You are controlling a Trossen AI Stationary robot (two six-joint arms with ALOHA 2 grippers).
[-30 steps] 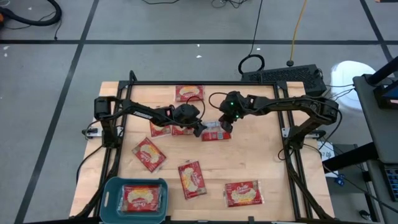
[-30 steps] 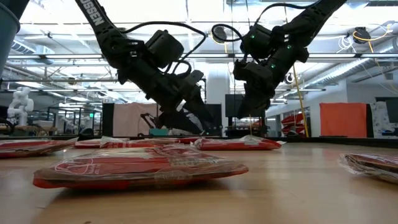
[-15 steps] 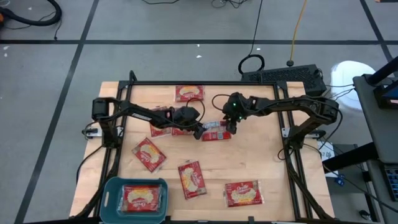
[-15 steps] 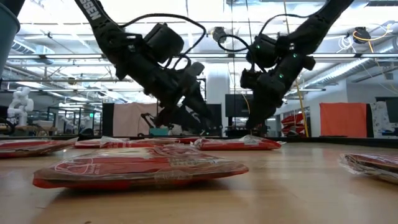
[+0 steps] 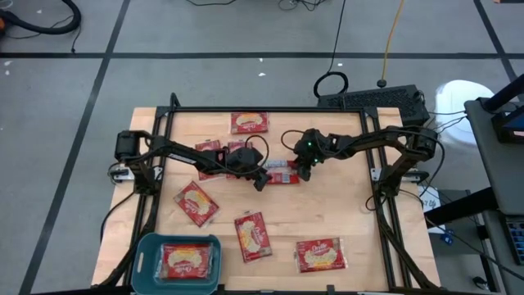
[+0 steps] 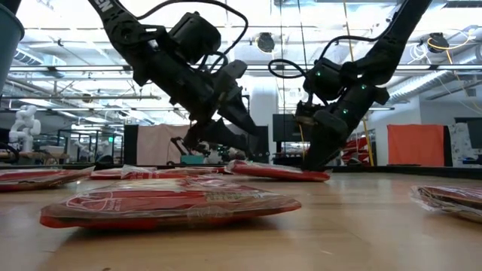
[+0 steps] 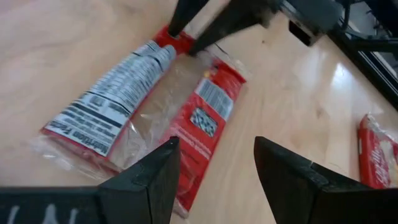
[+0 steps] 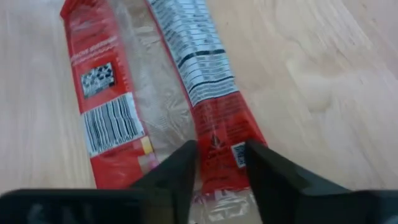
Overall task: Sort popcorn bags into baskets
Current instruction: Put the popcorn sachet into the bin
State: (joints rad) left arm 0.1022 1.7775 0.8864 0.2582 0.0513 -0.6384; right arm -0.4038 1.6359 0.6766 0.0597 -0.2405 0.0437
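Right gripper dropped onto the face-down popcorn bag (image 5: 281, 171) mid-table. Right gripper (image 5: 304, 170) pinches its far edge, apparently to flip it; left gripper (image 5: 260, 179) open, above the near end, gripping nothing.

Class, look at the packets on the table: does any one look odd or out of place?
Yes: the middle packet between both end effectors lies label-side up, showing barcode and nutrition print, with one end raised off the table, unlike the flat, picture-up ones.
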